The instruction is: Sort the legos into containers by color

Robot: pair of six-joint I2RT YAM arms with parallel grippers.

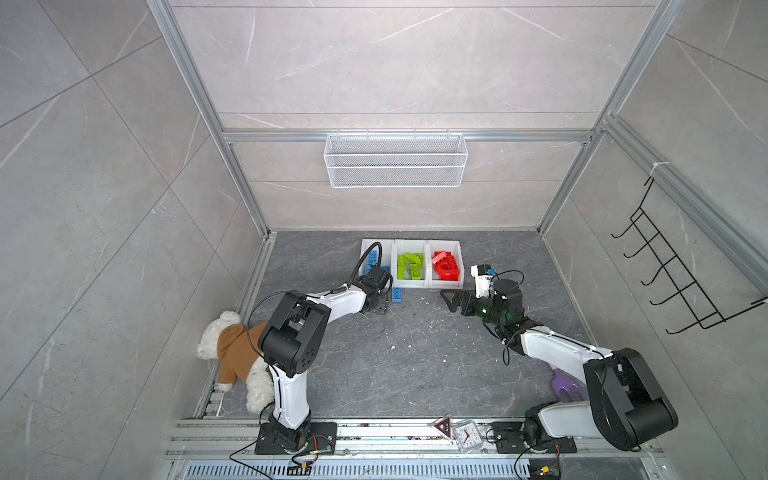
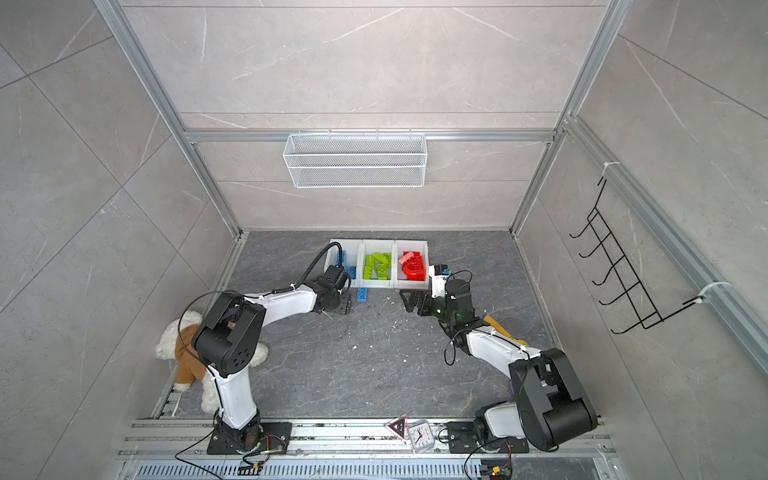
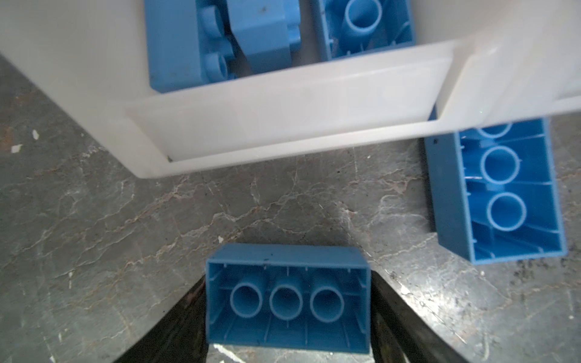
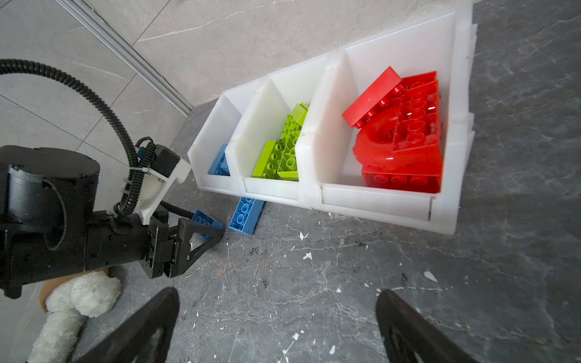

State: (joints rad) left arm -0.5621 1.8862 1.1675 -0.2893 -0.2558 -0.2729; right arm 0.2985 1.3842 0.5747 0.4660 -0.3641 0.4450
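Three white containers stand in a row at the back of the floor: one with blue legos (image 1: 376, 246), one with green legos (image 4: 286, 151) and one with red legos (image 4: 405, 132). In front of the blue container (image 3: 283, 125), a short blue lego (image 3: 287, 298) lies hollow side up. My left gripper (image 3: 287, 283) has its fingers against both ends of it. Another blue lego (image 1: 397, 296) lies loose beside it, partly under the containers' front edge. My right gripper (image 4: 276, 294) stands open over bare floor, to the right of the left one (image 1: 380, 307).
A teddy bear (image 1: 232, 357) lies by the left arm's base. A purple tool (image 1: 563, 386) lies under the right arm. A small clock (image 1: 467, 434) sits on the front rail. A wire basket (image 1: 395, 160) hangs on the back wall and a hook rack (image 1: 673, 270) on the right wall.
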